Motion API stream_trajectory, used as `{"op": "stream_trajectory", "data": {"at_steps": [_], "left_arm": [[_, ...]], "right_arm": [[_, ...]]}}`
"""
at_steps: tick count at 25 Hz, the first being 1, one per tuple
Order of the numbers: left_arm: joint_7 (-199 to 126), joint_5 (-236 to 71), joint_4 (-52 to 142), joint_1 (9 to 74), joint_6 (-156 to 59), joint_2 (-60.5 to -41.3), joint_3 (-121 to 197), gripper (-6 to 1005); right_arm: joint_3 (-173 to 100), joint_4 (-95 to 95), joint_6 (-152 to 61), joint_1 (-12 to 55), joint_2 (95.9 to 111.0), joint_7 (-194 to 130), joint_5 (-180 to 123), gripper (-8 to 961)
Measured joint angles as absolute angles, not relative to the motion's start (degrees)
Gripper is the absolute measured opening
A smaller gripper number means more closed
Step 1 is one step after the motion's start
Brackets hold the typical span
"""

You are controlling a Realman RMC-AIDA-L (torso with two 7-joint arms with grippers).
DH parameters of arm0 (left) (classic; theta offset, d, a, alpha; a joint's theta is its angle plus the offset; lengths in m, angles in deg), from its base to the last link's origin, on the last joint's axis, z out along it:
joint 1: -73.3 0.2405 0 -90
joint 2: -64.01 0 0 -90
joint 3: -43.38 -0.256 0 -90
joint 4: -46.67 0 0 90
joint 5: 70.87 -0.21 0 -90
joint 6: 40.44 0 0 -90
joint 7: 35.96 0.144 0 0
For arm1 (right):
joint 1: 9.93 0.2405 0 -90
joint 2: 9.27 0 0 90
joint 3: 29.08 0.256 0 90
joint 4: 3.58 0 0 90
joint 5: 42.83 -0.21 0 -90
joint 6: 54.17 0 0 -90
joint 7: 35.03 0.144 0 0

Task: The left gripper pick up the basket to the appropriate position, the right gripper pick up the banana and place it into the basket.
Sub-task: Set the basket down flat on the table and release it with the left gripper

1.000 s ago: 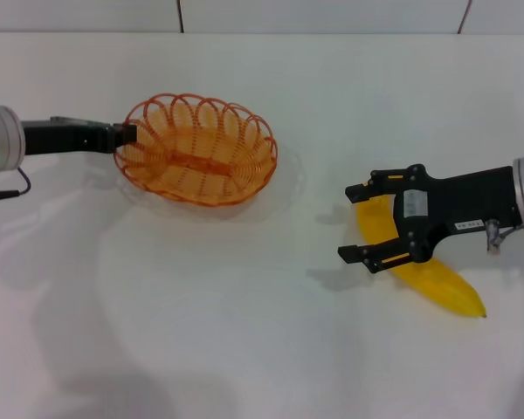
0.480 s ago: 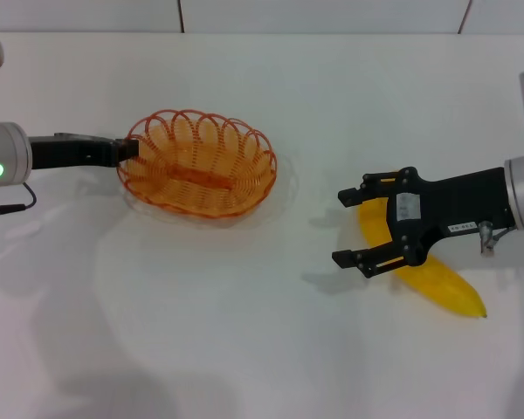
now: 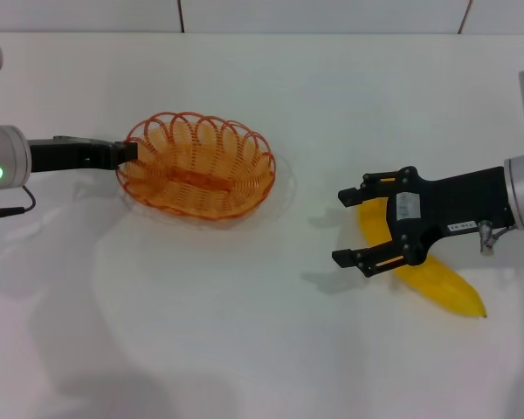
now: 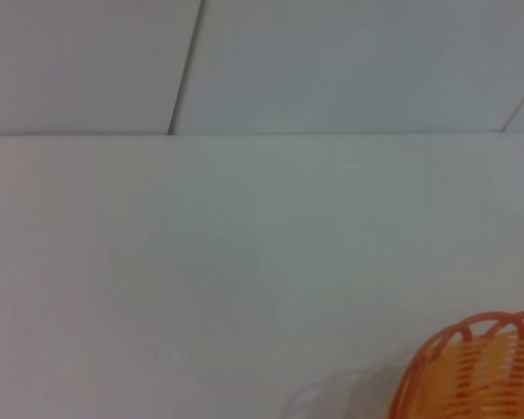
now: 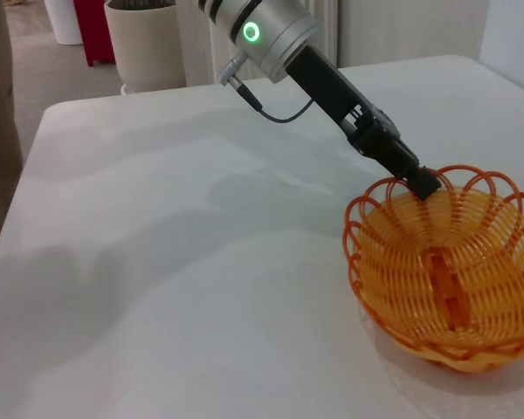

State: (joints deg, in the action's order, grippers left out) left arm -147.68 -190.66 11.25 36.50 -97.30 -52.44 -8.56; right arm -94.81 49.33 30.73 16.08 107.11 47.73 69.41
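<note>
The orange wire basket [image 3: 236, 144] is at the left of the white table, empty, and a thin shadow under it suggests it hangs just off the surface. My left gripper [image 3: 127, 153] is shut on its left rim; the right wrist view shows that gripper [image 5: 419, 179] pinching the rim of the basket [image 5: 445, 271]. A corner of the basket [image 4: 476, 371] shows in the left wrist view. The yellow banana [image 3: 441, 284] lies flat at the right. My right gripper [image 3: 342, 225] hovers open over the banana's far end, its fingers pointing left.
The white table [image 3: 262, 349] spreads wide between basket and banana. A tiled wall runs along its far edge [image 3: 332, 33]. Beyond the table, the right wrist view shows pale bins [image 5: 144, 39] on the floor.
The basket and left gripper have shifted a little toward me in the head view. My right gripper has moved slightly left over the banana, still open.
</note>
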Motion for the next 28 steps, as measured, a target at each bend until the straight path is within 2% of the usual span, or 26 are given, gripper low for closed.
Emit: {"op": "stream_trajectory", "data": {"at_steps": [28], "left_arm": [[-145.8, -188.5, 12.4, 36.6, -97.3, -52.61, -8.4, 50]], "right_arm": [[-94.8, 49.3, 31.3, 16.4, 107.1, 47.8, 69.4, 889]]}}
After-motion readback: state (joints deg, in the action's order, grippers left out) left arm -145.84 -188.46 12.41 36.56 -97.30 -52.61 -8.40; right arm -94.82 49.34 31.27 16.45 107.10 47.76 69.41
